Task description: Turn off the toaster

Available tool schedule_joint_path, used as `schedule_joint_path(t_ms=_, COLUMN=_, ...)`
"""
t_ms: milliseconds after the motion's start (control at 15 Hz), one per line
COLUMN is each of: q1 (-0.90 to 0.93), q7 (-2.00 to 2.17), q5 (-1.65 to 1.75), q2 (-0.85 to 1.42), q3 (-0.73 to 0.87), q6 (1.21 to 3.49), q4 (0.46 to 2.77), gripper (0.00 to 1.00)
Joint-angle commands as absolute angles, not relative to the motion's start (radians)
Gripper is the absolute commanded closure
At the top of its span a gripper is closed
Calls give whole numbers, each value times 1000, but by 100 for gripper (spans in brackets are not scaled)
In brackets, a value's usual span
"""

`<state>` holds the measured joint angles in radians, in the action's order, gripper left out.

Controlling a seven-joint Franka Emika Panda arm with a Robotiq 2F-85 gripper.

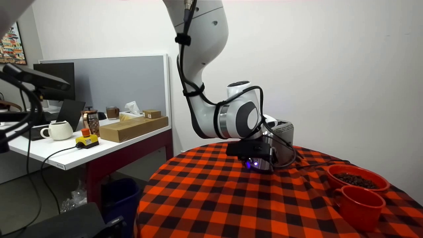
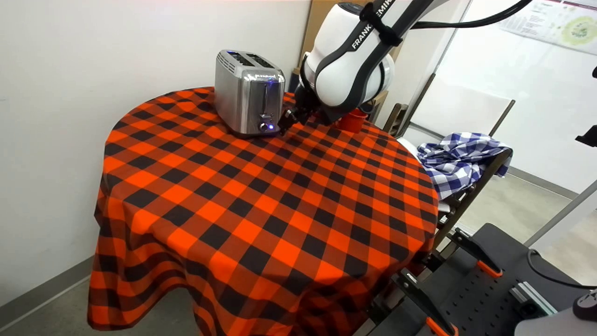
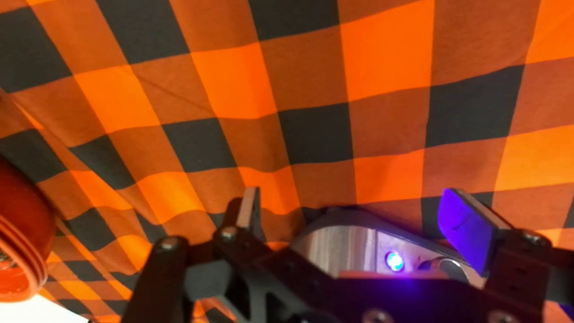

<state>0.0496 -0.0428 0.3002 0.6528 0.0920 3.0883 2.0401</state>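
The silver toaster (image 2: 233,93) stands upright on the checked tablecloth in both exterior views, partly hidden by my arm in an exterior view (image 1: 284,145). Its front end has a lever (image 2: 266,115), a round knob (image 2: 263,126) and a lit blue-violet light (image 2: 271,126). My gripper (image 2: 285,123) is at the lower front corner of the toaster, beside the light. In the wrist view my gripper (image 3: 352,204) is open with nothing between its fingers. The toaster's lower edge (image 3: 341,246), the lit light and part of the knob show behind the fingers. I cannot tell whether a finger touches the toaster.
A red bowl of dark beans (image 1: 357,178) and a red mug (image 1: 362,206) stand on the round table (image 1: 214,198). A red vessel is at the wrist view's left edge (image 3: 22,233). A wall stands behind the toaster. The toaster's cord (image 1: 325,162) lies on the cloth.
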Motion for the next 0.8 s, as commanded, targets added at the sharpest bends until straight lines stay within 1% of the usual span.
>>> schedule_joint_path(t_ms=0, q1=97, q7=-40, q5=262, q2=706, q3=139, q6=3135, q4=1988, gripper=0)
schedule_joint_path(t_ms=733, q1=100, q7=-50, q5=192, q2=772, q3=138, q6=3243, q4=1939, gripper=0)
